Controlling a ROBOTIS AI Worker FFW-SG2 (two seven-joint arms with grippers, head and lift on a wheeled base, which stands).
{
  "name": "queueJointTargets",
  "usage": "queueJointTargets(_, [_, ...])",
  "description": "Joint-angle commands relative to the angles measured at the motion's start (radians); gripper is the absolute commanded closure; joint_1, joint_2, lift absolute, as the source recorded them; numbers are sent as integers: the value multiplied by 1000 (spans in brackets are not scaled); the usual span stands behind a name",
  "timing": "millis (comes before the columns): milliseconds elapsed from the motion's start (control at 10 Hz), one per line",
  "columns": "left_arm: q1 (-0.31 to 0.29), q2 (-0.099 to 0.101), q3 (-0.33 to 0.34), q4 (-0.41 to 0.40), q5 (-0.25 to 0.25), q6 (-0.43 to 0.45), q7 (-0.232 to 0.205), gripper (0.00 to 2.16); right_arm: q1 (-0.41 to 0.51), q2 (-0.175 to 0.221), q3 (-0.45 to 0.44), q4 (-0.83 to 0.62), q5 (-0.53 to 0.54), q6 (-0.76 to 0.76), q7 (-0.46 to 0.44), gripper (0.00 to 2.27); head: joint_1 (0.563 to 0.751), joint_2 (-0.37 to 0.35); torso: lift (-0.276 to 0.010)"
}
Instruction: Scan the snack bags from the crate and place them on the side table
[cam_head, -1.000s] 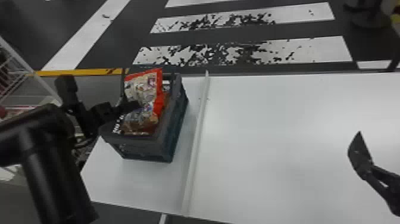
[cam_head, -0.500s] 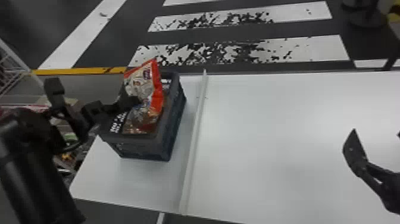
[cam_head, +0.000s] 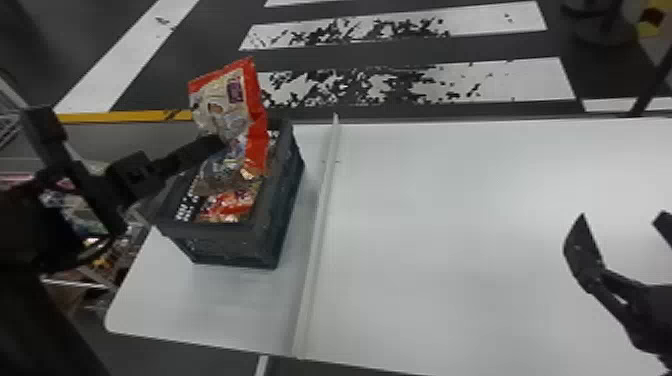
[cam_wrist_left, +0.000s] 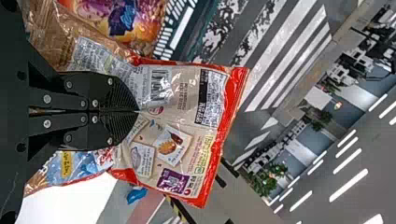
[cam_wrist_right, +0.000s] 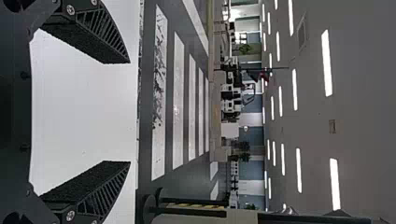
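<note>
Observing our left tool (cam_head: 220, 143) clamped on a red-edged snack bag (cam_head: 225, 107), its fingers drawn together on the wrapper. We see the bag tilted, its lower part over the opening of the crate (cam_head: 225, 250); whether it touches the other bags (cam_head: 230, 205) inside, we cannot tell. Crate stands near the left edge of the worktop (cam_head: 440, 240), left of a pale raised strip (cam_head: 316, 240). Our right tool (cam_head: 625, 220) hangs over the worktop, well right of the strip, fingers apart.
</note>
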Motion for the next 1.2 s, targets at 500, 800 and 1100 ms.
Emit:
queueJointTargets(500, [188,-69,-379,-98,89,-46,107,2138,10,2,-8,-5,0,-6,-6,110,695,11,-94])
queueJointTargets(800, [234,-69,-598,41,101,-264,162,2138,10,5,-8,-8,0,-6,-15,110,695,-131,-94])
queueJointTargets(1100, [184,-69,-795,328,100,-577,192,2142,11,5,-8,-8,-2,-3,-25,110,695,-229,-94])
